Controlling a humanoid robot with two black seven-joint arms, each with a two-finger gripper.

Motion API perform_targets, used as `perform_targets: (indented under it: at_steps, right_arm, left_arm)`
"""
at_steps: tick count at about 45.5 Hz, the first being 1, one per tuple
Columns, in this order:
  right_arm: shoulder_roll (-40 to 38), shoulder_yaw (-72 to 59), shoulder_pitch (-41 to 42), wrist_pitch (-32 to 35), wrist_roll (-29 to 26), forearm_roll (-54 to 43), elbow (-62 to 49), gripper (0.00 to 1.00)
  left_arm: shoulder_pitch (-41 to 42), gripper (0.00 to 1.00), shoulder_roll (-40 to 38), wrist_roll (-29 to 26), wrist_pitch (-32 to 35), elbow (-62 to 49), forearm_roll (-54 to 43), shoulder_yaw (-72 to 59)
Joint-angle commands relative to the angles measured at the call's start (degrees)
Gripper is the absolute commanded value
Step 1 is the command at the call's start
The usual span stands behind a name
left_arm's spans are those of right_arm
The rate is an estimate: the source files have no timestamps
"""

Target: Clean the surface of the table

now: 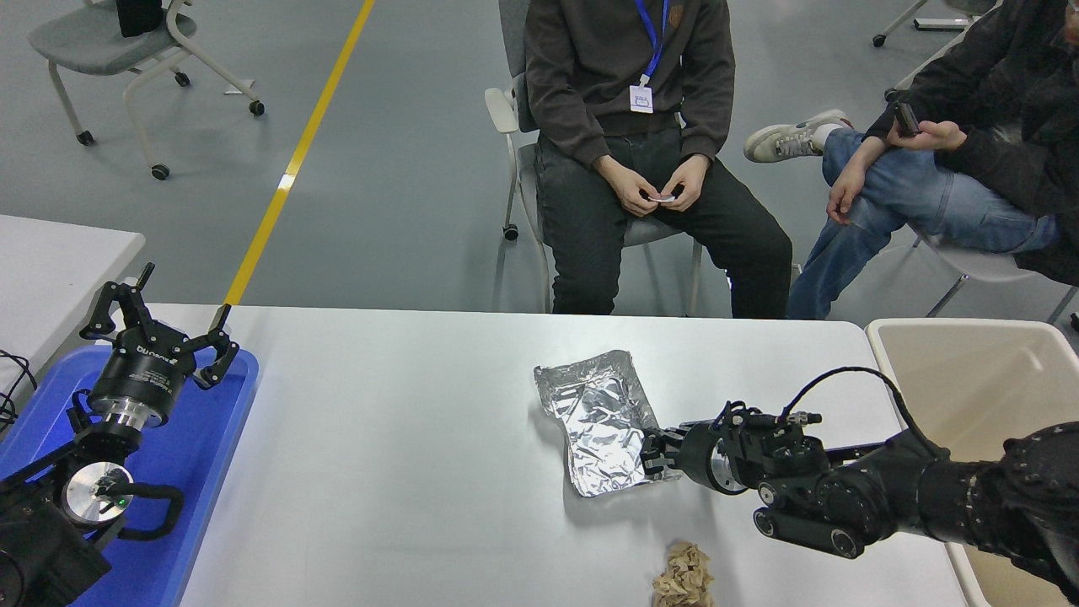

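Note:
The table surface (405, 447) is a wide white-grey top. A crinkled sheet of silver foil (603, 417) lies right of its middle, with its near right edge raised. My right gripper (653, 451) reaches in from the right and is shut on that edge of the foil. A crumpled wad of brown paper (683, 577) sits at the table's front edge, just below the right arm. My left gripper (160, 324) is parked at the lower left above the blue tray, fingers spread open and holding nothing.
A blue tray (215, 438) lies under the left arm at the table's left end. A beige bin (986, 379) stands off the right end. A smaller white table (50, 261) is at far left. Two people sit at the far side.

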Motion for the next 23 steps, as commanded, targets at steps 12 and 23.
perform_targets:
  at_steps: [12, 23]
  right_arm:
    - [-4.14, 0.08, 5.58, 1.27, -0.18, 3.77, 7.82, 0.0]
    - [-10.11, 0.17, 9.28, 1.18, -0.18, 3.77, 13.7, 0.0]
  left_arm:
    - [0.05, 1.0, 0.0, -0.01, 0.0, 0.0, -0.01, -0.06]
    - [-0.03, 1.0, 0.0, 0.08, 0.0, 0.0, -0.01, -0.06]
